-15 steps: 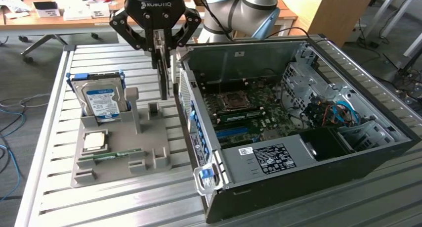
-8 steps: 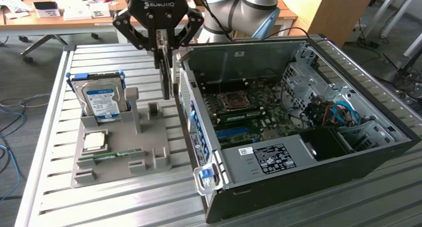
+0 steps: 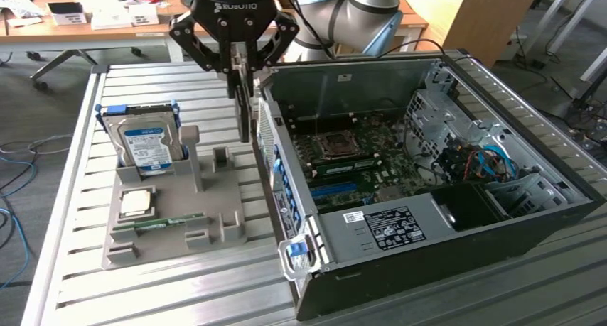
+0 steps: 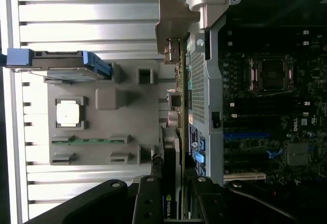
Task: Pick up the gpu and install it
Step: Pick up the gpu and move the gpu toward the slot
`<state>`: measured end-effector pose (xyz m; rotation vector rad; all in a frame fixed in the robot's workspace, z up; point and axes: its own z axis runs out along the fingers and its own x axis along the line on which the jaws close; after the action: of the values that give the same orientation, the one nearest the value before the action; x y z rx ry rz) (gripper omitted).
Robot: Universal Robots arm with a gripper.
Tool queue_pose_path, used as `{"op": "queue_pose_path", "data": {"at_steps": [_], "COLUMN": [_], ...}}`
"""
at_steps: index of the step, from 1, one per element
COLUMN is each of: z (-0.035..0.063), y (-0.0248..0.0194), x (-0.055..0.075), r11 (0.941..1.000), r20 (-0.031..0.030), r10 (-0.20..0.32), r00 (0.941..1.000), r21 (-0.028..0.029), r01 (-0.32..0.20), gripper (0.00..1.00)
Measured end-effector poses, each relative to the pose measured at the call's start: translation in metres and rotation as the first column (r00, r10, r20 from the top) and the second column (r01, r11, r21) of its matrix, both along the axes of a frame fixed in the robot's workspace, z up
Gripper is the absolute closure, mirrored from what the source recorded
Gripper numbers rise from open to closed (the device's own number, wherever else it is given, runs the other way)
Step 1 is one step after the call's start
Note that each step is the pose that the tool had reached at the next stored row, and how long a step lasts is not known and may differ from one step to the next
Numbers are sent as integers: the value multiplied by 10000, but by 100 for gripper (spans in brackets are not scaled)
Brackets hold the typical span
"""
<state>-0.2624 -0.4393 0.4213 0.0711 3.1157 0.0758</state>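
Hanging upright from fingers [image 4: 147, 203] pinching it: gpu [image 3: 244, 116], its plane parallel to the case [image 3: 427, 276] rear wall, just outside.

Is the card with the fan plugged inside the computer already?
No, the gripper holds the gpu up in the air, just outside the computer case.

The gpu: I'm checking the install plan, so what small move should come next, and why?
Probably shift it toward the exterior view's right, over the case wall. The gripper holds the gpu upright outside the open case, between the grey tray and that wall, not yet above the motherboard.
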Motion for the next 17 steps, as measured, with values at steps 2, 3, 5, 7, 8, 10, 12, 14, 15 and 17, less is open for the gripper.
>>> {"op": "queue_pose_path", "data": {"at_steps": [2, 3, 5, 7, 8, 10, 12, 14, 15, 17], "z": [0, 0, 1, 0, 0, 0, 0, 0, 0, 0], "y": [0, 0, 0, 0, 0, 0, 0, 0, 0, 1], "x": [20, 30, 51, 73, 84, 105, 126, 149, 160, 182], "r11": [10000, 10000, 10000, 10000, 10000, 10000, 10000, 10000, 10000, 10000], "r20": [0, 0, -1, 0, 0, 0, 0, -1, 0, 0], "r10": [0, -1, 0, -1, 0, -1, -1, 0, 0, 0], "r00": [10000, 10000, 10000, 10000, 10000, 10000, 10000, 10000, 10000, 10000], "r21": [0, -1, -1, 0, 0, 0, 0, 0, 0, 0], "r01": [0, 1, 0, 1, 0, 1, 1, 0, 0, 0], "gripper": [73, 73, 73, 73, 73, 73, 73, 73, 73, 73]}}
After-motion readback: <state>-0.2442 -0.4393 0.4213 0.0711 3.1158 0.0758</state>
